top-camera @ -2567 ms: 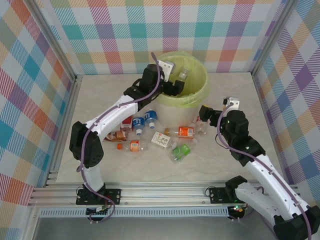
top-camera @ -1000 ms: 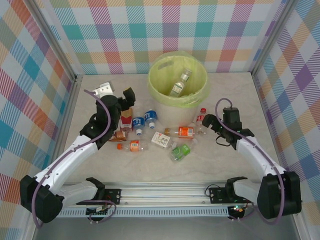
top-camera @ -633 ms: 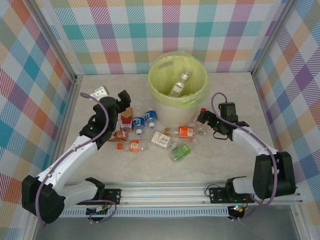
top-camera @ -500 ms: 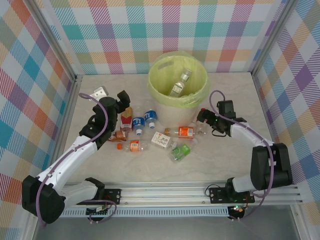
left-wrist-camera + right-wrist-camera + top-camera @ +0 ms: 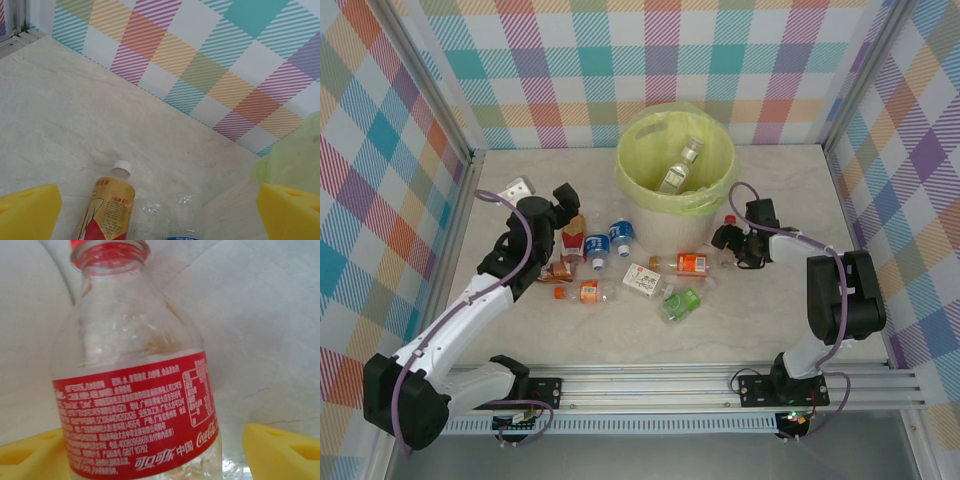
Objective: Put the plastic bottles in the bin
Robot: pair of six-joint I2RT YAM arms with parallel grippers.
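- Currently my right jaws are released, one on either side of a red-label bottle (image 5: pixel 135 405) on the surface (image 5: pixel 770 320), just near-right of the bin (image 5: pixel 720 190)
- My left jaws hang released above a white-capped bottle (image 5: pixel 107 210), left of the bin
- A clear bottle (image 5: pixel 678 170) lies inside the bin

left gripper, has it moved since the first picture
Yes. The left gripper has swung left, away from over the bin, and now sits well left of its rim.

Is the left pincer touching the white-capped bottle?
Apart. Left wrist view: the left pincer's pads are spread wide, with bare table between the nearer pad and the white-capped bottle.
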